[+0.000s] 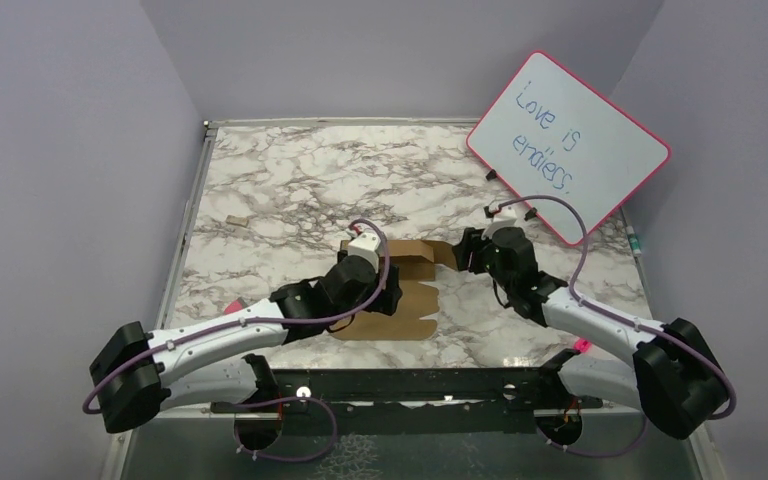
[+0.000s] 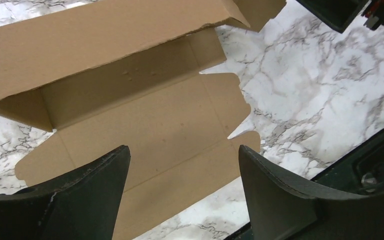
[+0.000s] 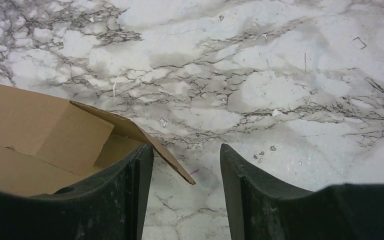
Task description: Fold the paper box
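Observation:
The paper box (image 1: pixel 412 300) is plain brown cardboard lying mid-table. Its far panel (image 2: pixel 80 45) is folded up, and the near panels (image 2: pixel 155 130) lie flat with notched flaps. My left gripper (image 1: pixel 363 283) hovers over the near flat part. Its jaws (image 2: pixel 183 150) are open and wide, with nothing between them. My right gripper (image 1: pixel 470 255) is at the box's right end. It is open (image 3: pixel 186 148), and the tip of the raised end flap (image 3: pixel 170 160) reaches into the gap beside the left finger (image 3: pixel 130 190), unclamped.
A pink-framed whiteboard (image 1: pixel 567 145) leans at the back right. A tiny tan scrap (image 1: pixel 236 220) lies at the left of the marble table (image 1: pixel 290 180). A black rail (image 1: pixel 410 385) runs along the near edge. Grey walls enclose three sides.

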`<act>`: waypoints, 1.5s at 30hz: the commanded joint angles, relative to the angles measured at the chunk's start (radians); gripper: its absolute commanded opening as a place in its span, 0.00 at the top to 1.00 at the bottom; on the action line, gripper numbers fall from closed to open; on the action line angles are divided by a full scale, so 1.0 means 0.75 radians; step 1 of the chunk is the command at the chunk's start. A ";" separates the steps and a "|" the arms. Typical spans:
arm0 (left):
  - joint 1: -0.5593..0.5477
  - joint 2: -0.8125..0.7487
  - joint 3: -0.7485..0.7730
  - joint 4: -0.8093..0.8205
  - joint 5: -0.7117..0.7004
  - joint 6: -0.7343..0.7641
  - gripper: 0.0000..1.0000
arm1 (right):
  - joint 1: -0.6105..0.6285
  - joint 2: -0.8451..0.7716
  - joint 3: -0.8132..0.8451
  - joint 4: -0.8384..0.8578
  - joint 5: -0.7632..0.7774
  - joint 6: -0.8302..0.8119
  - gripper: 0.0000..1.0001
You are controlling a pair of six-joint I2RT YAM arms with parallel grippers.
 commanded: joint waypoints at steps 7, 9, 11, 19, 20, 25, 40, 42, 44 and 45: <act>-0.121 0.273 0.091 0.197 -0.154 0.155 0.19 | -0.030 0.129 -0.059 0.284 -0.182 -0.099 0.62; -0.121 0.323 0.101 0.236 -0.158 0.180 0.19 | -0.030 0.131 -0.067 0.292 -0.217 -0.113 0.71; -0.121 0.374 0.106 0.276 -0.175 0.203 0.19 | -0.030 0.122 -0.073 0.293 -0.251 -0.124 0.79; -0.127 0.543 0.136 0.439 -0.271 0.272 0.16 | -0.030 0.038 -0.103 0.280 -0.398 -0.221 0.94; -0.129 0.561 0.145 0.460 -0.283 0.279 0.15 | -0.030 0.032 -0.103 0.273 -0.407 -0.228 0.95; -0.144 0.670 0.176 0.564 -0.332 0.326 0.13 | -0.030 0.029 -0.090 0.241 -0.487 -0.255 0.99; -0.150 0.929 0.287 0.590 -0.516 0.485 0.09 | -0.030 0.031 -0.092 0.248 -0.566 -0.291 0.99; -0.150 0.965 0.301 0.573 -0.535 0.494 0.09 | -0.030 0.028 -0.095 0.251 -0.569 -0.291 0.99; -0.149 0.991 0.307 0.571 -0.548 0.503 0.09 | -0.030 0.031 -0.094 0.251 -0.575 -0.295 0.99; -0.150 1.004 0.308 0.576 -0.556 0.508 0.09 | -0.029 0.036 -0.092 0.250 -0.580 -0.297 0.99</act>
